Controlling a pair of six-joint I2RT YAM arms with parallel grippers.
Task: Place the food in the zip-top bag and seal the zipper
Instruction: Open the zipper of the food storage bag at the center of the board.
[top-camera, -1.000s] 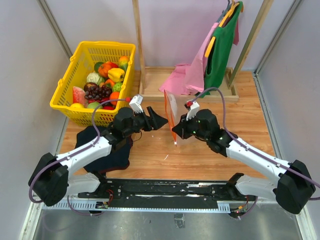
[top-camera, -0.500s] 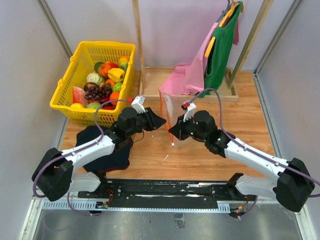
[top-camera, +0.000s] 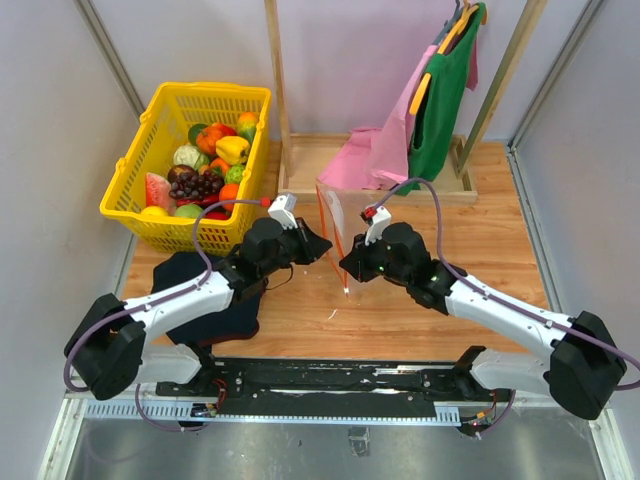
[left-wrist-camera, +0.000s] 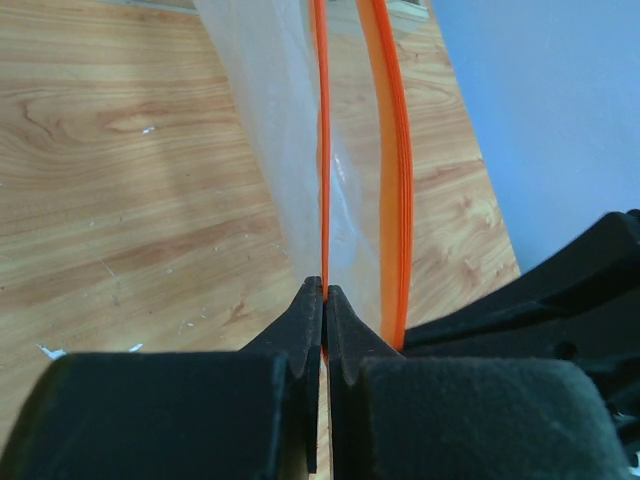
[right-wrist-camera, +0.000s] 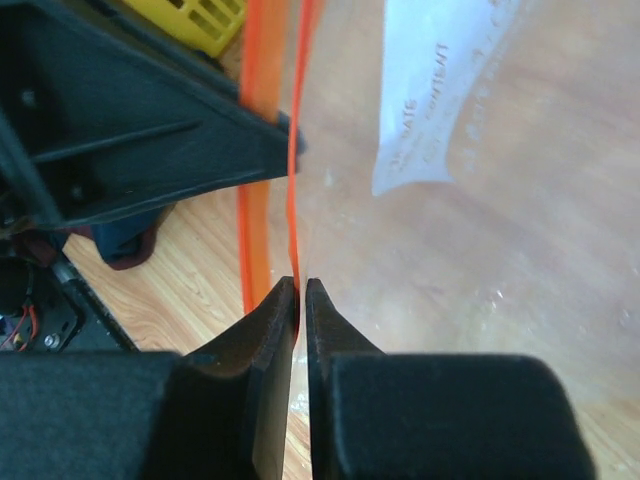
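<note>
Bag (top-camera: 347, 212) stands upright mid-table (top-camera: 500, 240), between the 2 grippers, clear of the basket (top-camera: 170, 232). Left gripper (left-wrist-camera: 325, 291) is pinched fully closed on 1 orange strip of the zipper (left-wrist-camera: 323, 150). Right gripper (right-wrist-camera: 300, 284) has its jaws nearly together, clamping the other strip, which runs straight up between the fingertips. The 2 strips are parted, so the mouth is open. Slider tab visible at the near end of the zipper. Food (top-camera: 208, 160) is all piled in the yellow basket at far left, none in the bag.
</note>
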